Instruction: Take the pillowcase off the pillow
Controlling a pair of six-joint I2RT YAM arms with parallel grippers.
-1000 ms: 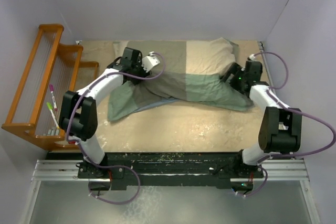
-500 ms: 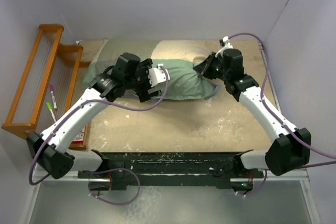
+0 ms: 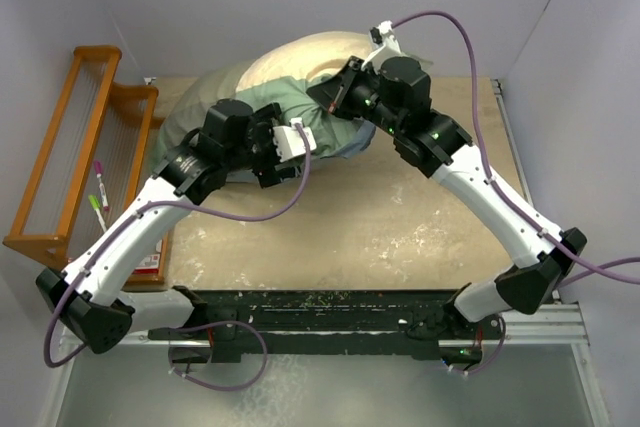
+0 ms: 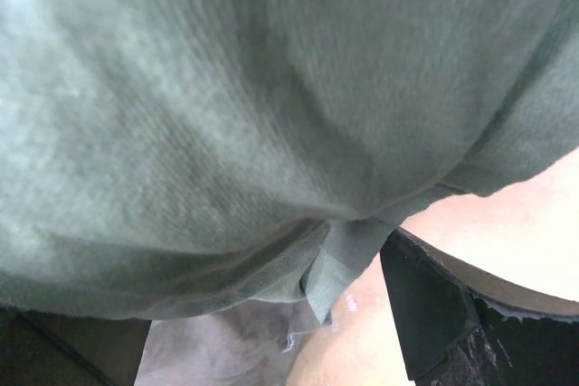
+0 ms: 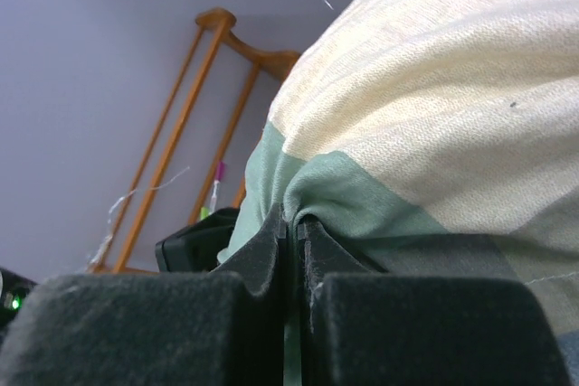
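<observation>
Cloth, not stuffing, is what your right gripper (image 5: 291,232) has. Its two dark fingers are pressed together on a fold of the thin colour-blocked sage green, cream and grey-olive pillowcase (image 5: 344,192), which rises just above and beyond the fingertips. That pinch, held high over the sandy tabletop (image 3: 380,237), looks meant to let the weight inside hang from the cover and slide free. Your left gripper (image 4: 244,323) sits under the green bulge with its jaws spread wide, a loose hem dangling between them and nothing clamped; I judge it is placed to catch that hem. The plump off-white pillow is not yet out: the cover is swollen round it, and none of it shows bare
</observation>
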